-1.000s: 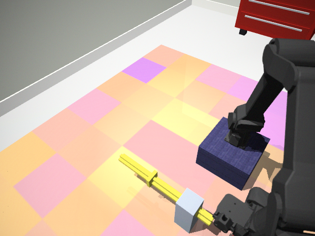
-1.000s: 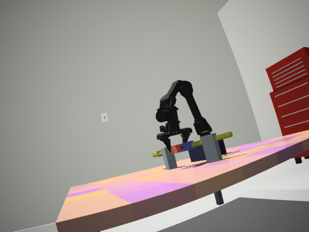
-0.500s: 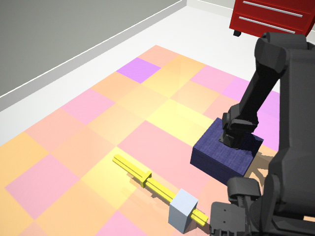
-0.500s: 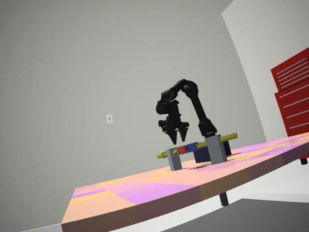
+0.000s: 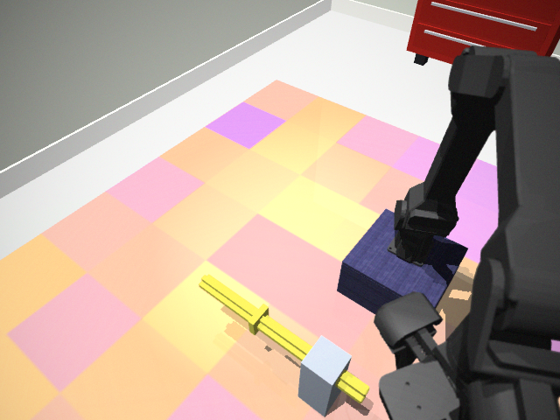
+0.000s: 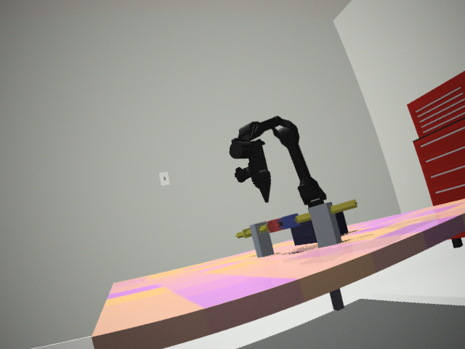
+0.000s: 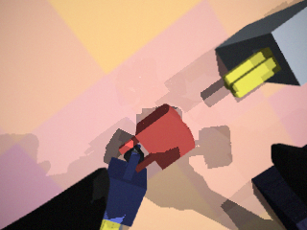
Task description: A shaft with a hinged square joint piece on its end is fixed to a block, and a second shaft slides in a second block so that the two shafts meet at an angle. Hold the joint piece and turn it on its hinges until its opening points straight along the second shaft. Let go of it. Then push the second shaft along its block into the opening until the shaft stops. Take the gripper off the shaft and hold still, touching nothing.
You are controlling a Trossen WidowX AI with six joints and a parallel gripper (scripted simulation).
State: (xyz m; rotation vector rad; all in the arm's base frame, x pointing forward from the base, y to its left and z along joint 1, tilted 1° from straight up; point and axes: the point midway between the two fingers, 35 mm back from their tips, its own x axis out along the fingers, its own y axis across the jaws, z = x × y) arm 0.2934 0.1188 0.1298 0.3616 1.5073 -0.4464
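Observation:
The red joint piece (image 6: 275, 225) (image 7: 165, 134) hangs on a hinge from the blue yoke (image 6: 290, 220) (image 7: 127, 192). The fixed shaft (image 6: 344, 206) (image 7: 111, 224) runs from the yoke through its grey block (image 6: 325, 229). The red piece's wide end faces roughly toward the second shaft (image 5: 354, 386) (image 6: 244, 233) (image 7: 251, 74), with a gap between them; its opening is not visible. The second shaft passes through the other grey block (image 5: 325, 374) (image 6: 262, 242) (image 7: 293, 43) and has a yellow collar (image 5: 258, 318). My gripper (image 6: 267, 201) (image 7: 187, 163) is open and empty above the joint; its fingertips are hidden in the top view.
The arm stands on a dark blue box (image 5: 370, 276) (image 6: 303, 233) behind the joint. The patterned table top (image 5: 108, 248) (image 6: 240, 289) lies below. A red tool cabinet (image 5: 488, 22) (image 6: 447, 150) stands in the background.

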